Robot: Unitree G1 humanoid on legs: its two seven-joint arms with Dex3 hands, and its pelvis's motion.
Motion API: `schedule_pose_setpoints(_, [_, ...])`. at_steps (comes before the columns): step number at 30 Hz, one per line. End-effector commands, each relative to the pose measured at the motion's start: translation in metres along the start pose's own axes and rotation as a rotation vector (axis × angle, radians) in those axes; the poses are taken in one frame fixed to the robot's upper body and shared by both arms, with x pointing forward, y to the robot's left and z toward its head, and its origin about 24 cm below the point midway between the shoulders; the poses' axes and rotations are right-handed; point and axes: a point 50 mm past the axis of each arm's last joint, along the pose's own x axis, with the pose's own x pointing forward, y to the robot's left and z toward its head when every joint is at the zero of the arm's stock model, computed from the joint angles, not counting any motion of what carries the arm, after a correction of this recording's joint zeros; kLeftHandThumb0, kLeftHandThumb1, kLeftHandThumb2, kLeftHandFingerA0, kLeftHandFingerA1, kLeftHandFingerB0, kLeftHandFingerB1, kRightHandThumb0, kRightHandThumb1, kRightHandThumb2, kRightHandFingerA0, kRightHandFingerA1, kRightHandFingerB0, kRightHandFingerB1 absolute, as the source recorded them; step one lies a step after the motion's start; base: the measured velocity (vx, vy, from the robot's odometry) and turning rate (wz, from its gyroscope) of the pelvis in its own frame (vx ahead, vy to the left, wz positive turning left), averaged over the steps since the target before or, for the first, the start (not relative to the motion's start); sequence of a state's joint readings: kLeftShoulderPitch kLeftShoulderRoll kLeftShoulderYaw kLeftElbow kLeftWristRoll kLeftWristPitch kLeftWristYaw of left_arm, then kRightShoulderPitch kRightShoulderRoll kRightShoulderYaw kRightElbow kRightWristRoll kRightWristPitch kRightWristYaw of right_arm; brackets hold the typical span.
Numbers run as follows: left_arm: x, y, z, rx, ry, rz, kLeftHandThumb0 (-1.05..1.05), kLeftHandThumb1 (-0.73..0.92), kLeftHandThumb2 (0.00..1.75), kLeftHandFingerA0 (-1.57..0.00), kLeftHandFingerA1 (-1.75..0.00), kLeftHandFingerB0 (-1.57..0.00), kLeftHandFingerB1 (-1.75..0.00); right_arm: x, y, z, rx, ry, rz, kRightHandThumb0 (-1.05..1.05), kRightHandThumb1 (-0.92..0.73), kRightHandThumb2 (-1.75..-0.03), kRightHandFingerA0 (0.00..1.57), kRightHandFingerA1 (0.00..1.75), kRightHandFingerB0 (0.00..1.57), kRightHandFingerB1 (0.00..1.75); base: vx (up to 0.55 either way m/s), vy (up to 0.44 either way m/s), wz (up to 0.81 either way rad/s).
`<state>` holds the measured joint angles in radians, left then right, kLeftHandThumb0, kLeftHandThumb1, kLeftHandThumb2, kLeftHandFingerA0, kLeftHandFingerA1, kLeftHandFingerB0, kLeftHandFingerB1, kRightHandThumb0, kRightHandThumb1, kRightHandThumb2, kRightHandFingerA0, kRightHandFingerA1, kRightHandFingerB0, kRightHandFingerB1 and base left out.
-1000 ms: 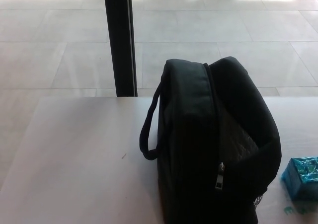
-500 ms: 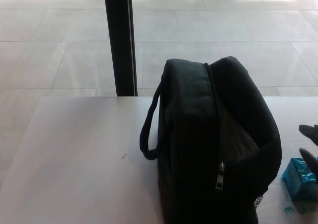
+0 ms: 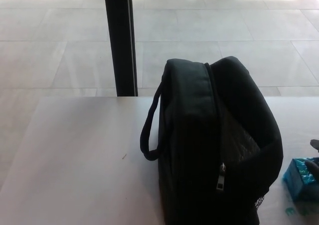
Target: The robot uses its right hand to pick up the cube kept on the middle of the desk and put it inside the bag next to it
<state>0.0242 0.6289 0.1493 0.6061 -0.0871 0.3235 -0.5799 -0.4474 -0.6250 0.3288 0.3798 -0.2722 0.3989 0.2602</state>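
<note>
A teal cube [image 3: 300,178] sits on the pale desk [image 3: 75,160] at the right edge of the head view, just right of a black bag [image 3: 217,145]. The bag stands upright with its top unzipped and a carry handle [image 3: 148,127] on its left side. Only the dark tips of my right hand [image 3: 315,157] show at the picture's right edge, over the cube's far right corner; how its fingers stand is cut off. My left hand does not show.
A black post [image 3: 119,40] rises behind the desk's far edge, with tiled floor [image 3: 224,30] beyond. A small dark speck [image 3: 124,156] lies on the desk left of the bag.
My right hand's tips came into view at the right edge half a second ago; they now sit lower and further out of the picture. Cube and bag have not moved.
</note>
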Motion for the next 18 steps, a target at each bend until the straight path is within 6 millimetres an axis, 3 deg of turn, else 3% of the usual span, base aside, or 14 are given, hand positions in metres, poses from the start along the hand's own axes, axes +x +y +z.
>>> schedule_pose_setpoints(1, [-0.003,0.005,-0.001,0.022,0.027,0.014,-0.62,0.50,0.90,-0.34,-0.63,-0.22,-0.52,0.004,0.002,0.001,-0.063,0.057,-0.039,-1.02,-0.80,-1.19,0.00,0.17,0.00,0.09,0.00,0.000,0.00])
schedule_pose_setpoints(12, [-0.002,0.004,0.003,0.040,0.012,0.011,-0.60,0.51,0.92,-0.36,-0.63,-0.24,-0.52,0.002,0.007,0.029,-0.086,-0.062,-0.033,-1.05,-0.77,-1.14,0.00,0.15,0.00,0.06,0.00,0.000,0.00])
schedule_pose_setpoints(18, [-0.002,0.005,0.004,0.020,0.007,0.016,-0.68,0.52,0.89,-0.32,-0.61,-0.26,-0.52,-0.002,0.002,0.031,-0.101,-0.056,0.017,-1.05,-0.70,-1.10,0.00,0.20,0.00,0.06,0.00,0.000,0.00])
